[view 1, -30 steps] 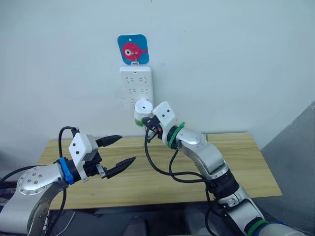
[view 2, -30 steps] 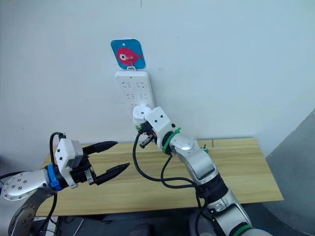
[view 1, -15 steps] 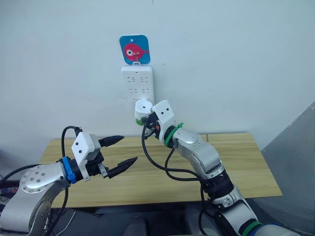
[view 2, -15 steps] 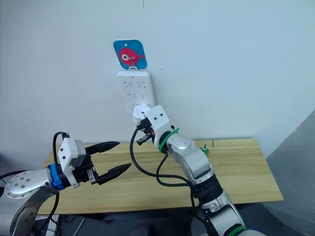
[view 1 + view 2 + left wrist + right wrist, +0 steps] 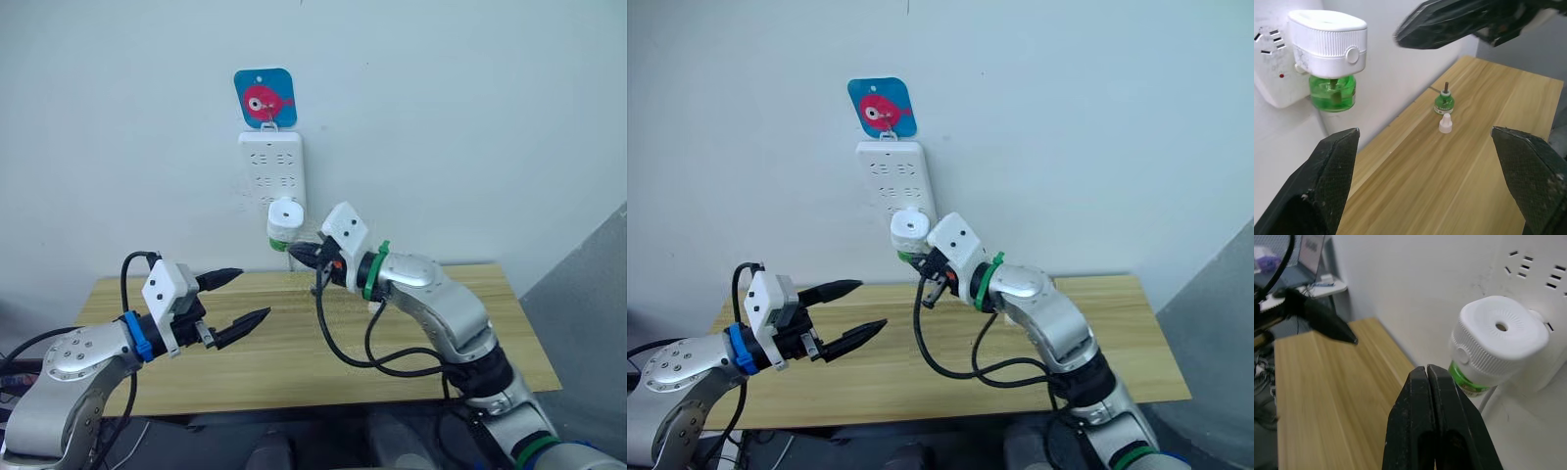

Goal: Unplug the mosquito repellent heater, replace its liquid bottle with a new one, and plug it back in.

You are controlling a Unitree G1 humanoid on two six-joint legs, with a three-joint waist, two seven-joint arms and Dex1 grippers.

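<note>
The white mosquito repellent heater [image 5: 285, 213] is plugged into the bottom of the wall power strip [image 5: 271, 166], with a green liquid bottle [image 5: 1332, 93] screwed in under it. My right gripper [image 5: 295, 252] is shut on nothing, its tips just below and to the right of the heater, not touching it. Lower left, over the table, my left gripper [image 5: 253, 295] hangs open and empty. Another green liquid bottle [image 5: 1444, 103] stands on the table near the wall, with a small white cap [image 5: 1445, 124] beside it.
The wooden table [image 5: 294, 352] stands against the white wall. A blue card with a red fish [image 5: 265, 98] hangs above the power strip. A black cable loops under my right forearm.
My right gripper has drawn back from the heater, to the right, and the heater stays plugged in. The left arm has barely moved.
</note>
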